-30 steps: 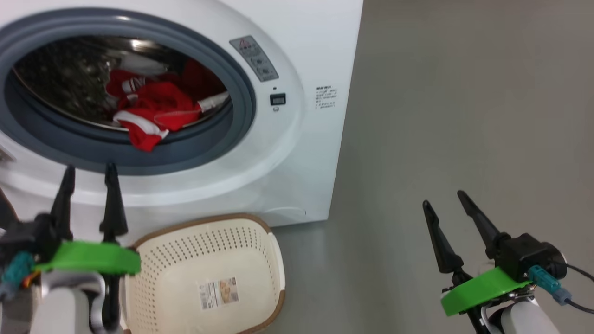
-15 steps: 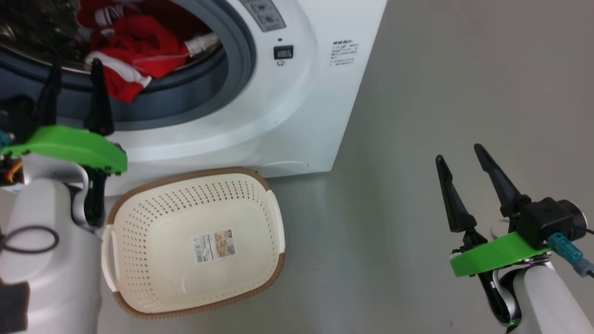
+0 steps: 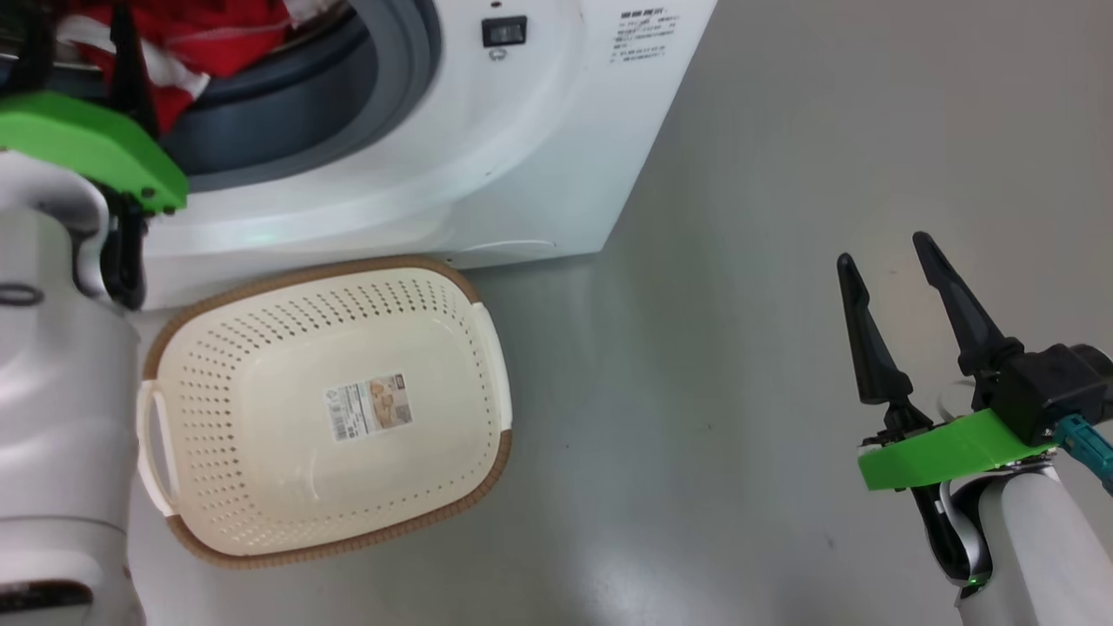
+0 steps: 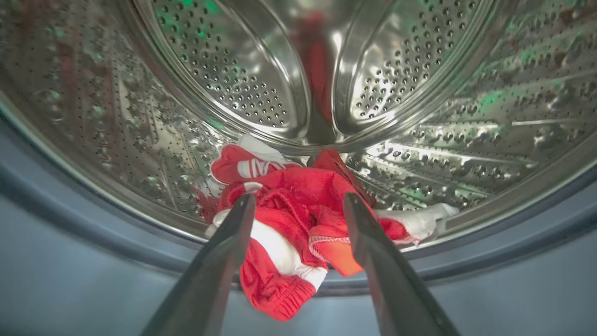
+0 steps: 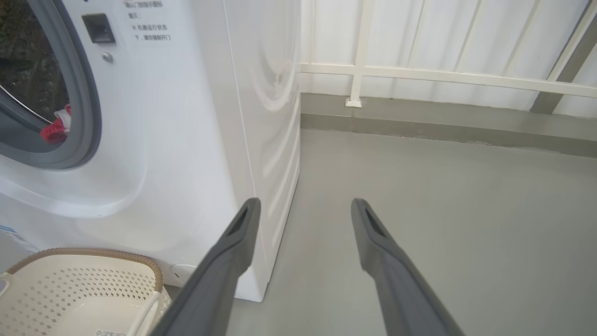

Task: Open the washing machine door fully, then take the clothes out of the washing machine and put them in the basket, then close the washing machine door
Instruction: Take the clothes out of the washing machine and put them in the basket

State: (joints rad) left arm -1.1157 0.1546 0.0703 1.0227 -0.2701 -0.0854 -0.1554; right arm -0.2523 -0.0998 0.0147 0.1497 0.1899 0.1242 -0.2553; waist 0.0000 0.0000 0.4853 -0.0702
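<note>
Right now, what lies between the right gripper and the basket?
Bare grey floor, as the head view shows; the right gripper, jaws open, stands apart from the empty basket.

Head view: washing machine (image 3: 522, 156), clothes (image 3: 226, 39) cut off by top edge; basket (image 3: 209, 348) label (image 3: 366, 406) print too small to read.

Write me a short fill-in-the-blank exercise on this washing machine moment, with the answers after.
The clothes in the drum of the washing machine are bright ____. The basket in front of it is ____ of clothes. The left gripper points into the drum with jaws ____. The right gripper, above the floor, holds ____.
Answers: red; empty; open; nothing.
</note>
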